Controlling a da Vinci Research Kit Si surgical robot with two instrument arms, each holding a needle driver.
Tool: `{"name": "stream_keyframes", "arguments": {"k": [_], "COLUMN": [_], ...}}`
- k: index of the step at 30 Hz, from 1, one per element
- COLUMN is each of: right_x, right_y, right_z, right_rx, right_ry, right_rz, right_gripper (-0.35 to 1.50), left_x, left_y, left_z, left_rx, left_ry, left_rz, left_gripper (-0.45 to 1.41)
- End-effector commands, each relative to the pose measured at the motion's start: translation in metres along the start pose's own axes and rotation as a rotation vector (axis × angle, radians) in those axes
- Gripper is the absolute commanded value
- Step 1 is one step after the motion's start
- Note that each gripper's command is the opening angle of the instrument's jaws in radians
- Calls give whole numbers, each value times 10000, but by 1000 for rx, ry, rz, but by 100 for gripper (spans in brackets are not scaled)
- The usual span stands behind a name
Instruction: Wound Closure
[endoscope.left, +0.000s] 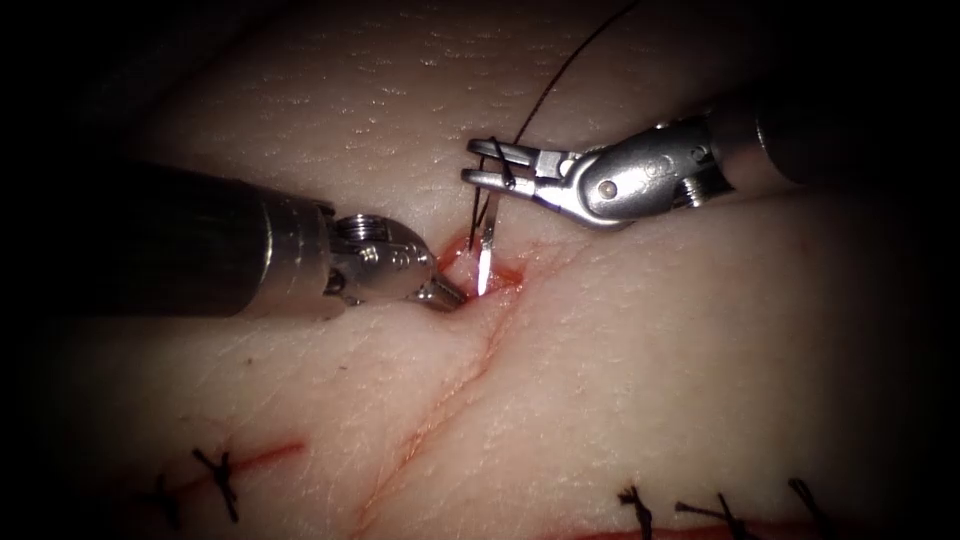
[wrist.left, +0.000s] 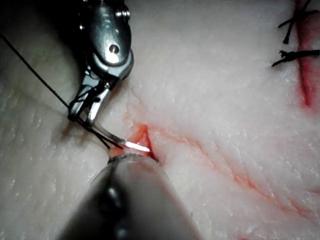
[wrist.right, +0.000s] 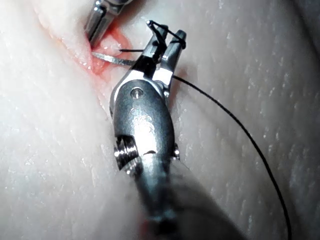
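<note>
Item: tissue (endoscope.left: 650, 330), pale, with one open cut (endoscope.left: 470, 350) running from centre toward 7 o'clock in the endoscope view. Red fluid (endoscope.left: 505, 272) lined the cut's upper end. Knotted stitches (endoscope.left: 220, 478) sat at 7 and 5 o'clock, on other cuts.

Item: right gripper (endoscope.left: 487, 165), entering from 2 o'clock. Jaws apart, not pinching the needle (endoscope.left: 484, 262). The needle ran down from near the jaws toward 6 o'clock, its tip end shining at the cut's upper end, at or just inside the tissue edge; how deep it sat could not be told.

Item: thread (endoscope.left: 565, 70), dark, leaving the right gripper toward 1 o'clock, with a strand lying across the jaws.

Item: left gripper (endoscope.left: 445, 292), entering from 9 o'clock. Tip touched the cut's left lip, just beside the needle. Whether the jaws pinched tissue or stood apart could not be told.

Risks, as judged:
- The strand across the jaws may be nipped and frayed.
- The left gripper, so close, may knock the needle off line or bruise the lip.
- Slack thread may snag on either tool.
</note>
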Motion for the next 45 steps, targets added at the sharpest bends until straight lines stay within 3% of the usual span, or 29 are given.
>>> {"name": "stream_keyframes", "arguments": {"k": [1,25,30,45], "right_x": [-6,-15,-16,-19], "right_y": [-6,-32,-33,-31], "right_z": [8,4,0,-3], "right_rx": [1,-3,6,17], "right_ry": [3,9,4,-13], "right_rz": [-5,-32,-28,58], "right_gripper": [-35,-35,-35,-35], "left_x": [3,1,6,19], "left_y": [-2,15,29,51], "left_z": [7,-21,-30,2], "left_rx": [1,41,65,73], "left_ry": [4,23,36,74], "left_rz": [1,-2,-14,-45], "left_gripper": [-3,-5,-15,-20]}}
